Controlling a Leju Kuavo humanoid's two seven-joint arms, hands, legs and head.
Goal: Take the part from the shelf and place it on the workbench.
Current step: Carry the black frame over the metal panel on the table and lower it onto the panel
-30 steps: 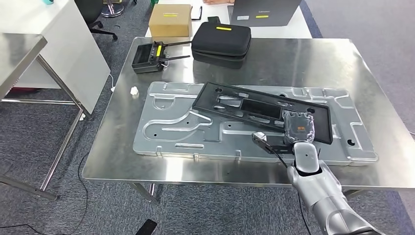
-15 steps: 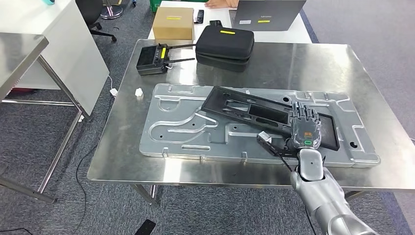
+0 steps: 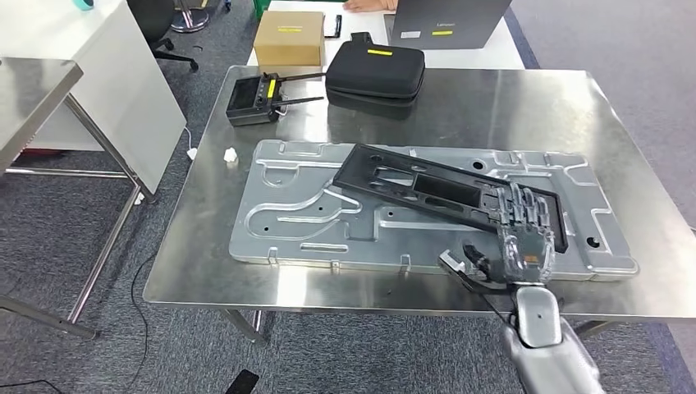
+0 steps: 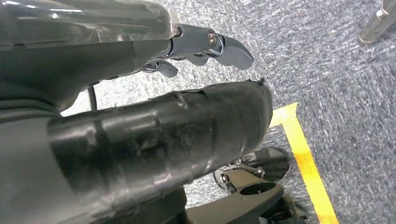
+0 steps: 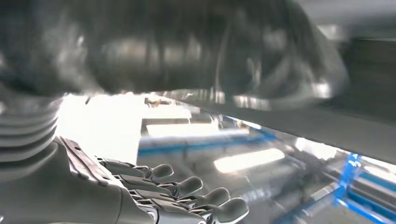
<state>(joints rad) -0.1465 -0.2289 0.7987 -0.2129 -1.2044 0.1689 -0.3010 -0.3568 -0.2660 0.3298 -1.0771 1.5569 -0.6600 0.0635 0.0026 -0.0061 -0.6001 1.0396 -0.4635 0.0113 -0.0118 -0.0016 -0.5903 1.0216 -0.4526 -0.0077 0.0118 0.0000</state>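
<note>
The black plastic frame [image 3: 443, 193] lies flat on the stamped metal panel [image 3: 304, 222] on the bench [image 3: 509, 103], its long axis slanting away leftward from the right hand [image 3: 519, 234], which hovers fingers-spread and empty over its near right end.

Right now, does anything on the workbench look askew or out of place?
Yes: the long black plastic frame part lies diagonally across the silver stamped metal panel, not squared to it. The right hand, fingers spread, is over its near end.
</note>
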